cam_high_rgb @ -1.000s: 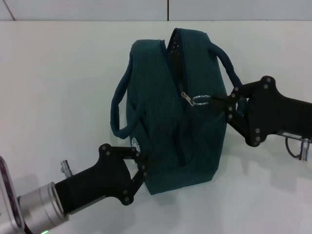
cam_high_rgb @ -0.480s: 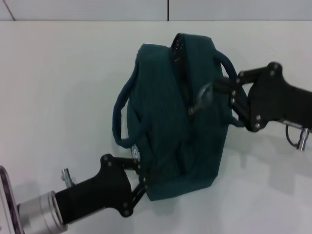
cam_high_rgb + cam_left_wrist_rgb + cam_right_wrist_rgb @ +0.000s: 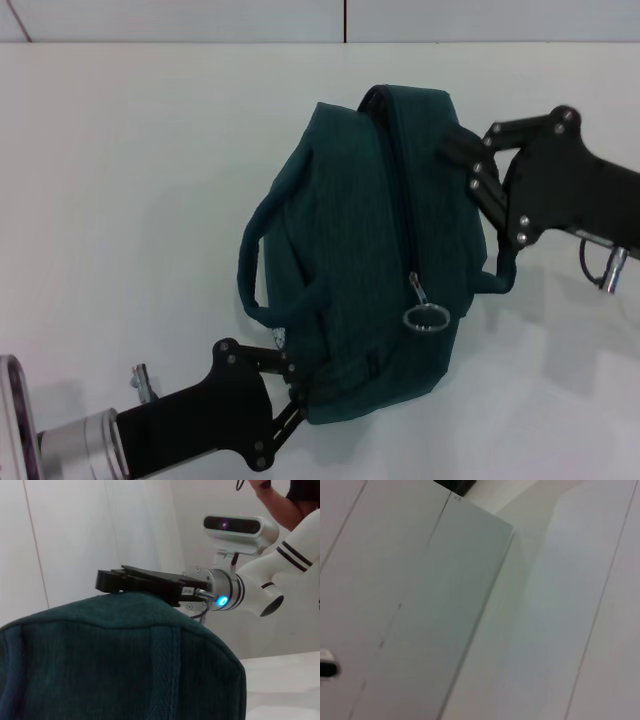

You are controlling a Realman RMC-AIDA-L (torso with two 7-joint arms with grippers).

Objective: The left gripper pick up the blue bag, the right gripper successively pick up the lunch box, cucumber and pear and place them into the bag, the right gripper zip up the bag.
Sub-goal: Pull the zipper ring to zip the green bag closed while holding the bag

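No legible text.
Small label on the right gripper [image 3: 150, 582] in the left wrist view: too small to read.

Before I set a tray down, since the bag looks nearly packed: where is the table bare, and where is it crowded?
The table is bare across the robot's left, beyond the bag's handle, and along the far edge behind the blue bag. It is crowded at the bag's near corner, where the left gripper clamps it, and on the right, where the right gripper is against its far end.

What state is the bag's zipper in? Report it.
Partly open. In the head view the zipper is parted above its pull, a dark gap showing at the far end, and the pull ring hangs at its near end.
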